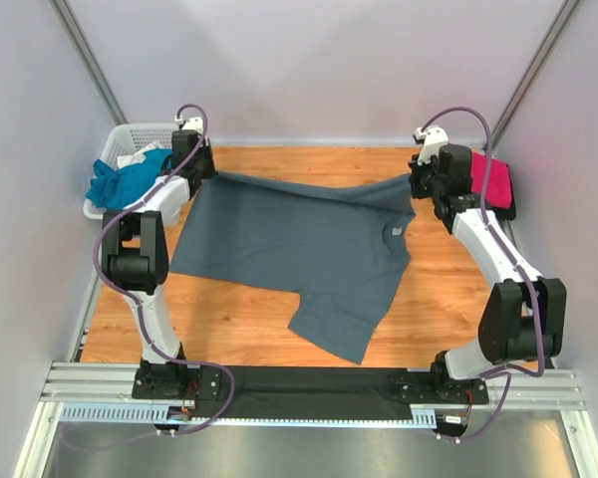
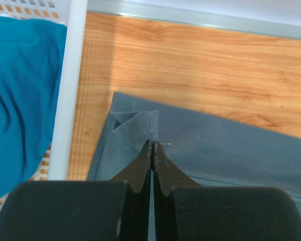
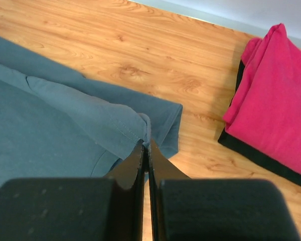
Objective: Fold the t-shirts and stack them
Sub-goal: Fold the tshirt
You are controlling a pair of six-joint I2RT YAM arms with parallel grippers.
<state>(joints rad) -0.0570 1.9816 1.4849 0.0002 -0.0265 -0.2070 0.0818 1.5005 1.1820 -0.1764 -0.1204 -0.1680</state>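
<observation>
A large slate-grey t-shirt [image 1: 299, 249] lies spread across the wooden table, one sleeve trailing toward the near edge. My left gripper [image 1: 205, 171] is shut on its far left corner; the left wrist view shows the fingertips [image 2: 153, 146] pinching a raised fold of the grey cloth [image 2: 215, 145]. My right gripper [image 1: 417, 185] is shut on the far right corner, where the hem [image 3: 140, 123] bunches between the tips [image 3: 146, 145]. A folded magenta-pink t-shirt [image 1: 488, 177] sits at the far right. A teal-blue t-shirt [image 1: 120, 181] lies crumpled in the basket.
The white lattice basket [image 1: 132, 133] stands at the far left corner, its rim [image 2: 70, 90] close beside my left gripper. The pink t-shirt [image 3: 276, 110] rests on a folded black layer [image 3: 256, 156]. Grey walls close in the table on three sides.
</observation>
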